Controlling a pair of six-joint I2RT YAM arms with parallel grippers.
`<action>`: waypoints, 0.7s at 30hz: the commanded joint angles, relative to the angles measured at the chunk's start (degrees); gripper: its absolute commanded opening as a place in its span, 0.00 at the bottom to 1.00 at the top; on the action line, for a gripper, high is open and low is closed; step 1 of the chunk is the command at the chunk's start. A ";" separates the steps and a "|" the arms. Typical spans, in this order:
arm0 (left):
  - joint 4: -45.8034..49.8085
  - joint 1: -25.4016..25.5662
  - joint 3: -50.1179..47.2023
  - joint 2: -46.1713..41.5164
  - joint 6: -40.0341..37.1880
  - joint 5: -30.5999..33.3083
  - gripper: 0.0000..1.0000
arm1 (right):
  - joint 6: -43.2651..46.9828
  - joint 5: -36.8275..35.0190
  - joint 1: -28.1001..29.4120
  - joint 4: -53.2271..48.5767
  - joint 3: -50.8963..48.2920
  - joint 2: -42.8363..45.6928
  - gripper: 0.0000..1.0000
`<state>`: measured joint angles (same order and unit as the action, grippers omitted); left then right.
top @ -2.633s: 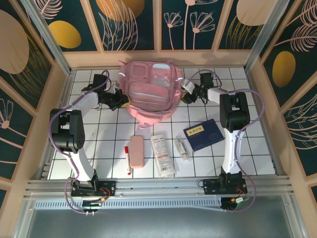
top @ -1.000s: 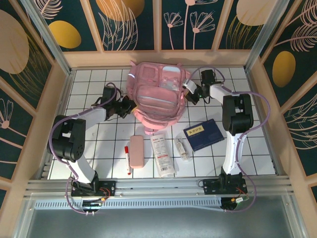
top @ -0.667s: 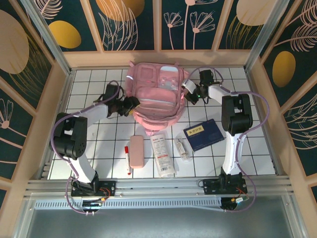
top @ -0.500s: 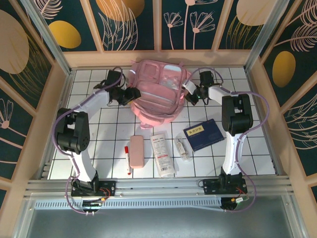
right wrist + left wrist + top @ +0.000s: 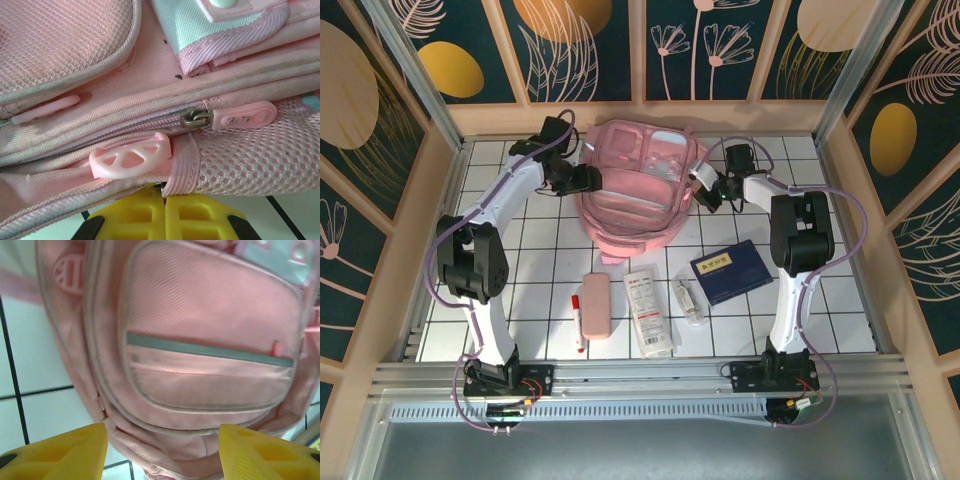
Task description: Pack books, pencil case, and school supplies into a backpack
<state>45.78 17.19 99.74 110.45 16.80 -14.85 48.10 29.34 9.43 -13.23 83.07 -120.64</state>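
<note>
- We see the backpack lying front-up at the far middle of the gridded table.
- Our left gripper hangs at its left side, jaws wide apart and holding nothing.
- Our right gripper is pinched tight on fabric at its right edge.
- The book lies right of centre.
- The packet lies just beside the pencil case.
- The marker lies leftmost, and the tube lies between packet and book.

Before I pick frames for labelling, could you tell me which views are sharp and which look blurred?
Top external: sharp and evenly lit, the backpack and the table grid crisp. Left wrist: fairly sharp, the backpack's pocket seams clear, the left end effector clear at its tips. Right wrist: sharpest, fabric weave and zipper pull finely resolved.
</note>
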 commanded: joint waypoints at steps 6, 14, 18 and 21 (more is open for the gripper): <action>-7.27 13.26 4.55 5.05 -38.37 5.70 0.58 | -4.61 7.47 0.14 3.37 -1.08 3.95 0.00; -20.97 15.53 -9.52 2.73 -68.93 0.51 0.61 | -5.77 8.45 -0.38 4.84 -3.44 6.01 0.00; -27.48 15.48 -14.21 2.68 -72.33 4.53 0.65 | -5.38 8.19 -0.61 5.10 -4.55 7.02 0.00; -27.52 15.49 -14.72 3.84 -76.87 8.87 0.66 | -5.31 8.10 -0.83 5.43 -5.18 7.47 0.00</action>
<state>23.49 32.69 85.06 114.93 -51.13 -9.28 43.11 34.68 9.10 -9.98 78.41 -116.90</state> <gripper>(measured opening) 0.655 0.050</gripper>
